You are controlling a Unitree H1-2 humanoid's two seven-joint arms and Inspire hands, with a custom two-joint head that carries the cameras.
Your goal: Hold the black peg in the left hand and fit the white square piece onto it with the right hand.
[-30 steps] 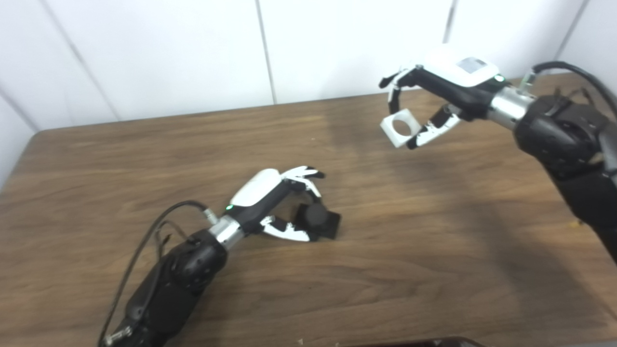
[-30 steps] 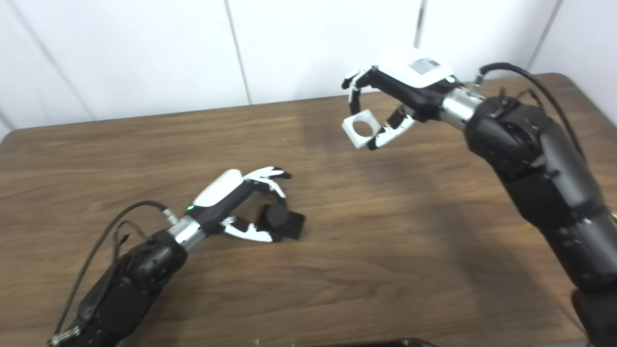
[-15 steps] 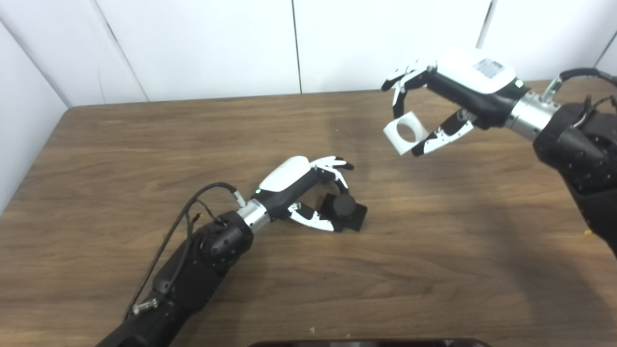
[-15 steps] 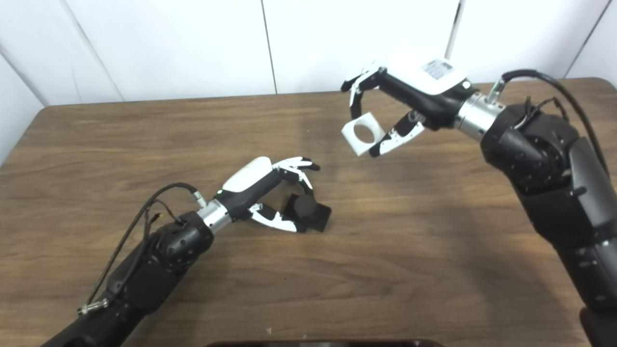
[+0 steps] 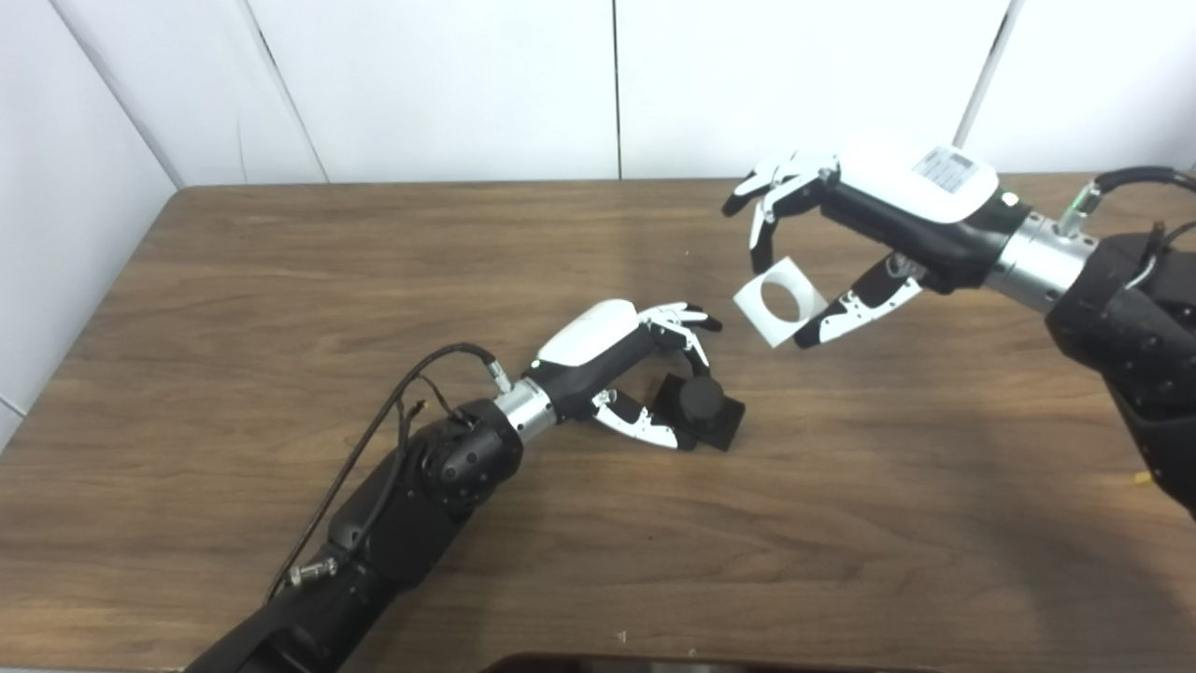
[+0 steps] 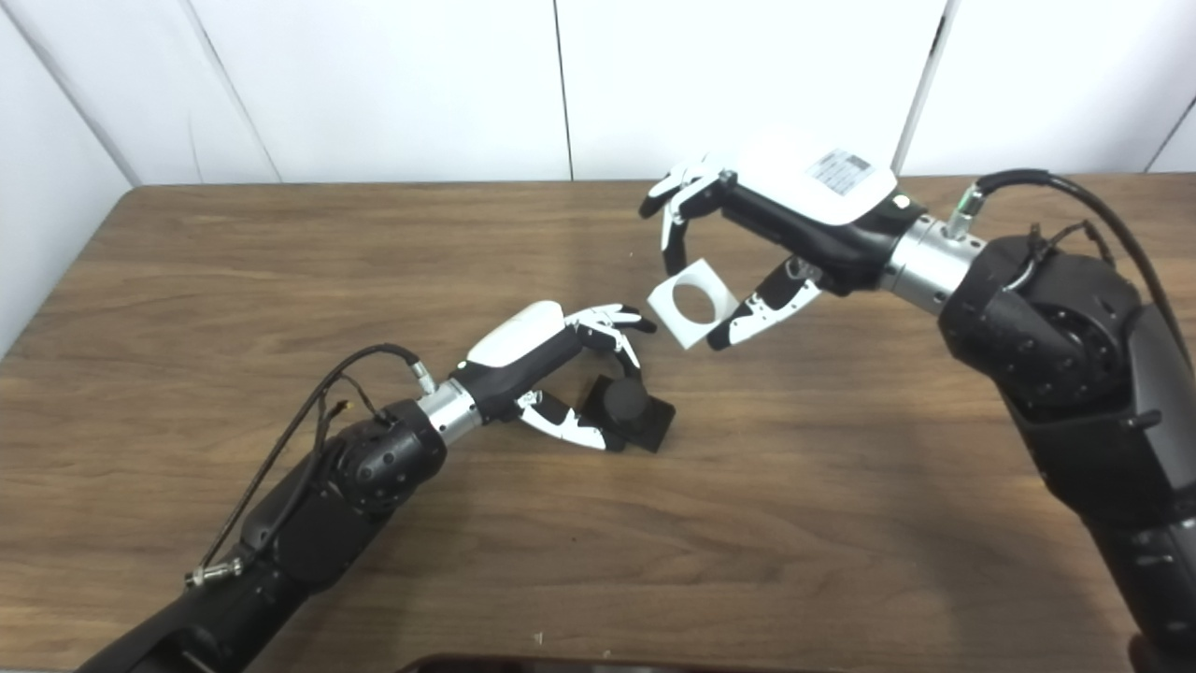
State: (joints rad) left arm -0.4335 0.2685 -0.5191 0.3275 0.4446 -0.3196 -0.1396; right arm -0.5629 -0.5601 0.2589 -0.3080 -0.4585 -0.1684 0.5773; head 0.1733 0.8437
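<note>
The black peg (image 5: 703,404), a short round post on a square black base, rests on the wooden table (image 5: 280,280) near the middle. My left hand (image 5: 626,360) is shut on it, fingertips over the post and thumb against the base's near side. Up and to the right, my right hand (image 5: 878,220) hangs above the table, shut on the white square piece (image 5: 774,333). That piece is pinched between fingers and thumb, tilted, its round hole facing the camera. A small gap separates it from the peg.
White wall panels (image 5: 467,84) stand behind the table's far edge. A dark object (image 5: 701,664) shows at the bottom edge of the picture. A cable (image 5: 392,439) loops beside the left forearm. A small yellowish scrap (image 5: 1142,479) lies at the right.
The camera has shifted, so the whole scene sits differently. Relative to the peg, my right hand has carried the white piece down and left, closer to it. The left hand's grip looks unchanged.
</note>
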